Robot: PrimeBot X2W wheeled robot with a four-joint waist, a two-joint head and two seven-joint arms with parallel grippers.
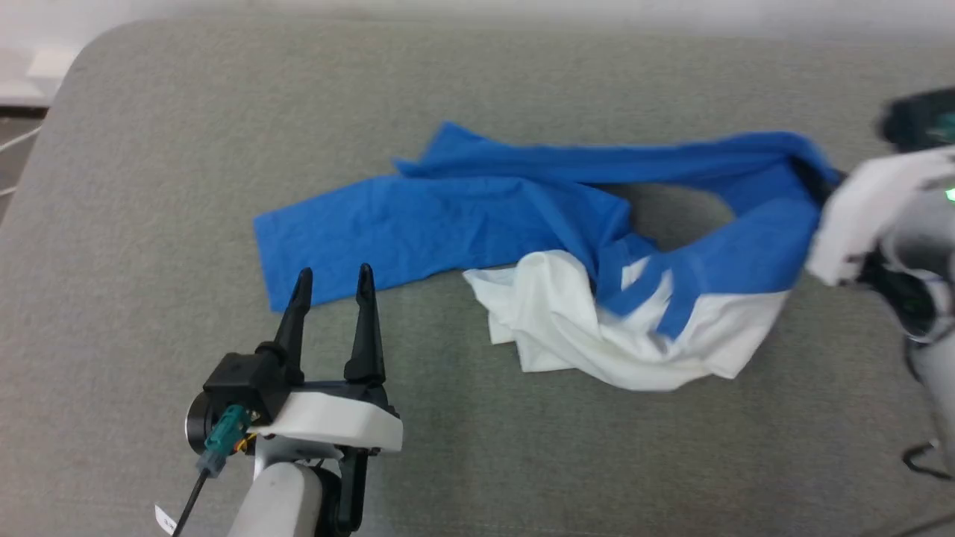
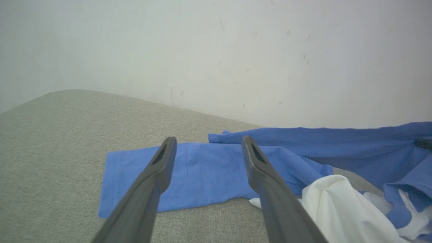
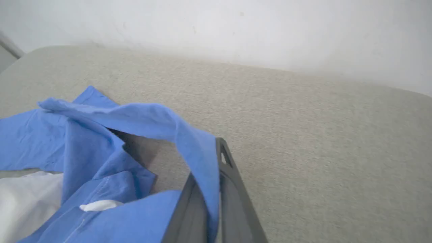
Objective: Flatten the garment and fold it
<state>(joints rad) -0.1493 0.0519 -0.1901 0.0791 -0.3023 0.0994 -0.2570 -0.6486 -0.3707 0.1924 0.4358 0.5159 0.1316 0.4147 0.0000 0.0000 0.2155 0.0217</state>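
left gripper [image 1: 334, 270]: we hold it at the lower left of the head view, its two long dark fingers spread wide, pointing up the picture, with nothing between them.
left wrist [image 1: 336, 426]: white shell behind the fingers, our pale forearm [image 1: 280, 500] running down to the bottom edge.
right gripper [image 3: 218, 150]: fingers pressed together, pinching a blue fold of the garment [image 3: 141, 118].
right arm [image 1: 880, 209]: blurred at the right edge of the head view, our white wrist shell reaching in leftward.

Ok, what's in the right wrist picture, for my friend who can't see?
The right gripper is shut on a blue fold of the garment, holding it above the grey cushion. The rest, blue and white, lies crumpled at the left, a pale wall behind.
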